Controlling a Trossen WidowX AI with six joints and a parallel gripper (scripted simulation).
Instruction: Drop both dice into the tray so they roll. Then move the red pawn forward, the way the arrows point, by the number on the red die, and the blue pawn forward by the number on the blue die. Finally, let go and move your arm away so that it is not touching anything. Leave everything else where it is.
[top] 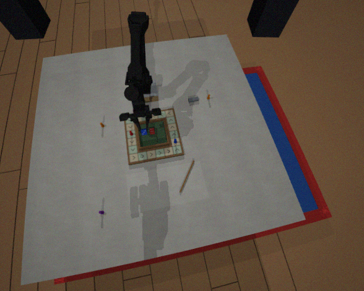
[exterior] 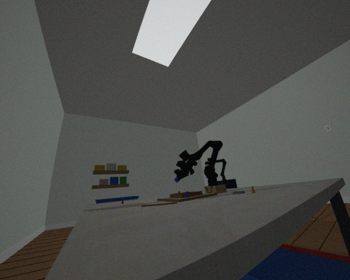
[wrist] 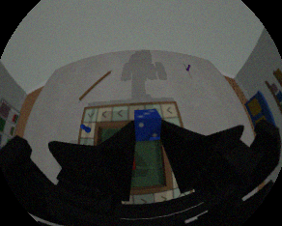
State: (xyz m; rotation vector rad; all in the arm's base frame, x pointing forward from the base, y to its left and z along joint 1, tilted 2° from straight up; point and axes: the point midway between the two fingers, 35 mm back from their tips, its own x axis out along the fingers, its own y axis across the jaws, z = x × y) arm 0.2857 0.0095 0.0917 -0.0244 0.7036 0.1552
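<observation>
Hanging above the green tray [top: 158,140] at the middle of the game board [top: 137,157], the gripper [top: 143,125] is seen pinching the blue die [top: 143,131] between its fingertips; in the exterior view the die [exterior: 176,179] is held well clear of the board [exterior: 181,197], and in the wrist view it [wrist: 147,127] sits between the 2 dark fingers with the tray [wrist: 148,165] below. The red die [top: 151,130] is shown just beside the blue one in the top view, over the tray's felt; whether it rests on the felt cannot be told from that view. The red pawn [top: 131,133] stands on the board's left strip of arrow squares, and the blue pawn [top: 175,141] on the right strip. The board lies on the grey table [top: 66,140], where a thin wooden stick [top: 186,176] is placed near the board's front right corner. 2 orange pawns [top: 102,124] [top: 208,96] and 1 purple pawn [top: 101,212] are set well apart from the board, and a small grey block [top: 193,99] lies near the right-hand orange one. The pips on the red die are too small to be read.
</observation>
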